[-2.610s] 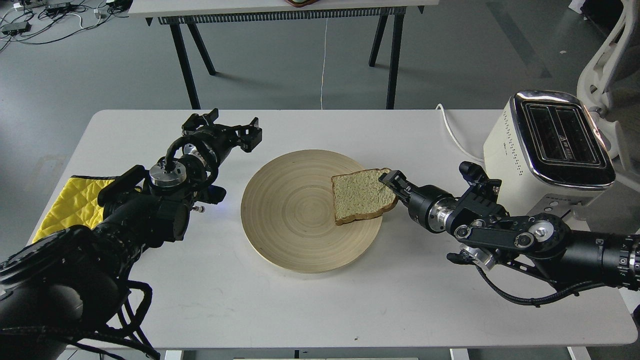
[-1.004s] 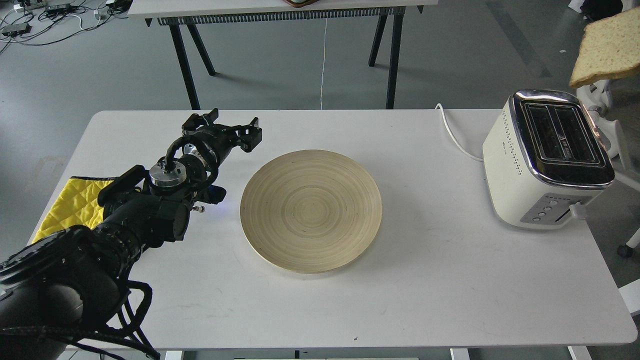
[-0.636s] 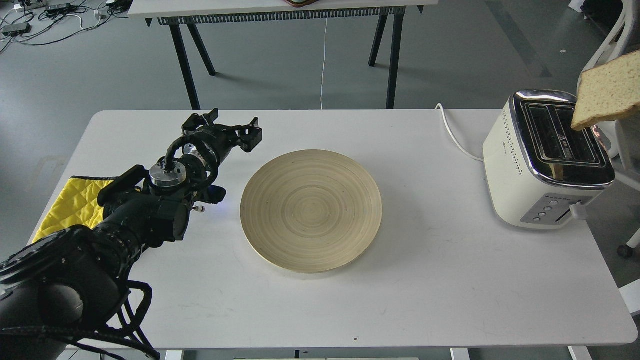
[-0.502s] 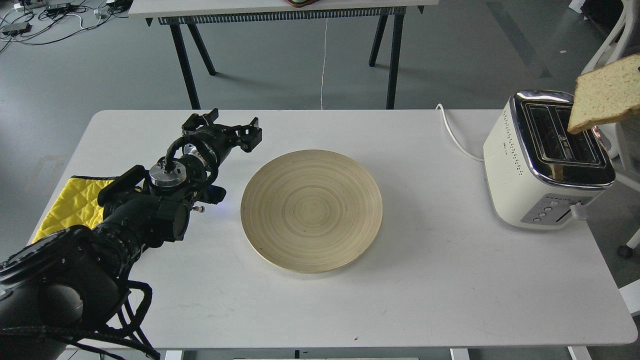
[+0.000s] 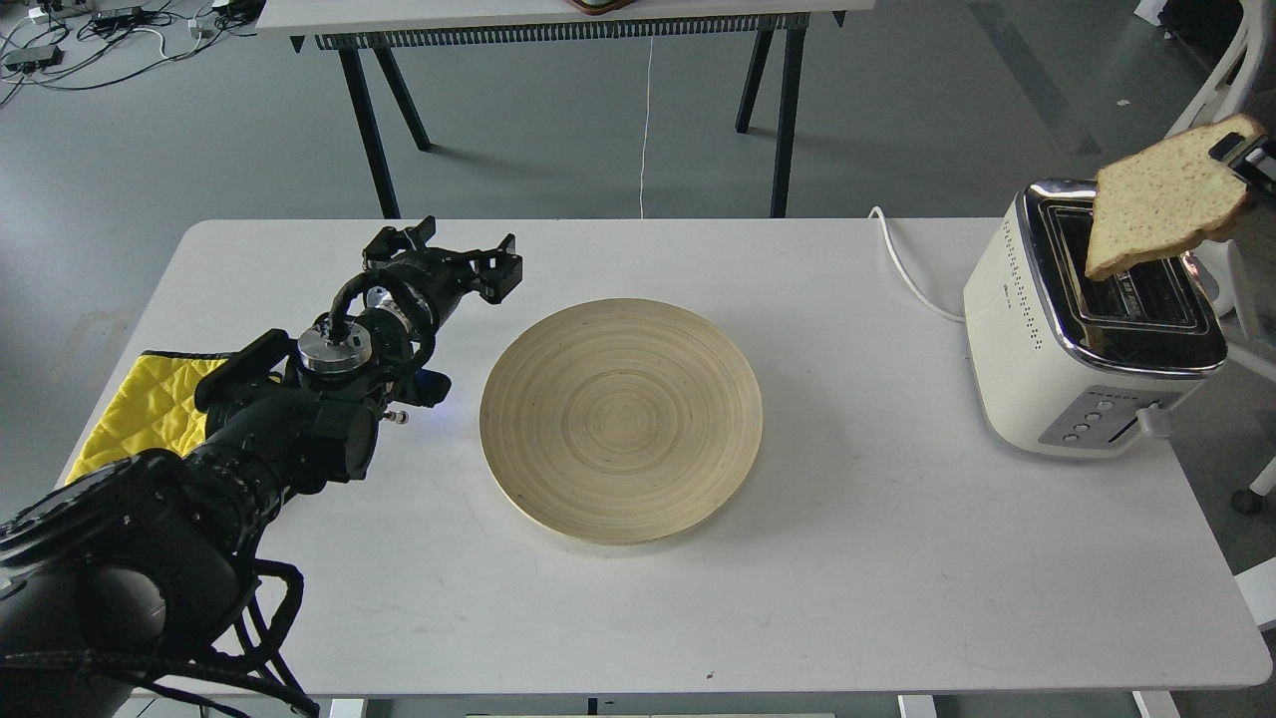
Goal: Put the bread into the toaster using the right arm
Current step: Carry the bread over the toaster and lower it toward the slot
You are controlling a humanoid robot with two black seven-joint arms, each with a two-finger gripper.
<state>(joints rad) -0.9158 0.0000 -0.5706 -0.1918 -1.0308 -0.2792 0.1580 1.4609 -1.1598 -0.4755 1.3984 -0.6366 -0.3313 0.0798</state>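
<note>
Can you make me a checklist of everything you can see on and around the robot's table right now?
Surface: white table, bare in front.
Job's things: bread held tilted in the air above the toaster, not in a slot yet.
Clutter: round wooden plate, nothing on it; yellow cloth at the left edge.
End effectors: left end effector open, over the table; right end effector only partly in view at the frame edge, pinching the bread's crust.
Cables: white toaster cord; cables on the floor.
Surroundings: grey floor, another table behind, white chair.
</note>
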